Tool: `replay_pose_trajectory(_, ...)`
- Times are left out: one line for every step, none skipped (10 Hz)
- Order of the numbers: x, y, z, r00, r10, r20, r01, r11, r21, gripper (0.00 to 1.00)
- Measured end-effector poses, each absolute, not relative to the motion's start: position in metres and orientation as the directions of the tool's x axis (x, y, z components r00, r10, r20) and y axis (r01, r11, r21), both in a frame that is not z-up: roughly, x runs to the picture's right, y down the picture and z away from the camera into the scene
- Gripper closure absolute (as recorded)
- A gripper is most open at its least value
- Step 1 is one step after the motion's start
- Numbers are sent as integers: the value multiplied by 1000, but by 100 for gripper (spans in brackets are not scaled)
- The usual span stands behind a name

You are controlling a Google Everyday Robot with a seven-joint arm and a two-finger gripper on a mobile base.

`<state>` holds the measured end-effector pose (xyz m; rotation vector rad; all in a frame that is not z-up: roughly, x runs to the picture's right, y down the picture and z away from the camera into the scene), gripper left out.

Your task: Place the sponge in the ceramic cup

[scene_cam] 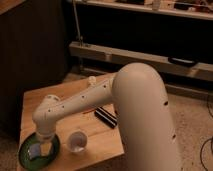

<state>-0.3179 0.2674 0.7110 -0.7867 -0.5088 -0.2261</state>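
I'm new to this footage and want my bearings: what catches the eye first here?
The bulky white arm fills the foreground, reaching down to the lower left, where its claw hangs over the green plate holding the sponge. Beside the plate on the wooden table stands the small ceramic cup.

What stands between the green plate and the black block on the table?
The cup stands there, as the camera view shows. The gripper hangs low over the plate, by the sponge; the block lies further right.
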Motion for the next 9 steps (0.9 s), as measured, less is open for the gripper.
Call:
replay_pose_trajectory(-320, 272, 710, 855, -6, 518, 382, 683, -623, 35)
replay_pose_trajectory(-321, 276, 711, 857, -3, 515, 381, 677, -629, 35)
replay_pose_trajectory(-322, 279, 711, 858, -2, 513, 381, 673, -635, 35)
replay_pose_trajectory(-325, 283, 710, 860, -5, 511, 383, 667, -639, 35)
replay_pose_trajectory(-325, 287, 711, 863, -6, 506, 382, 664, -643, 35)
replay_pose_trajectory(-322, 290, 713, 867, -5, 498, 375, 665, -646, 35)
replay_pose_trajectory(-321, 291, 715, 869, -6, 495, 372, 666, -646, 35)
replay_pose_trajectory(-322, 292, 717, 869, -7, 495, 373, 666, -645, 35)
replay_pose_trajectory(-324, 293, 722, 869, -7, 495, 373, 666, -646, 35)
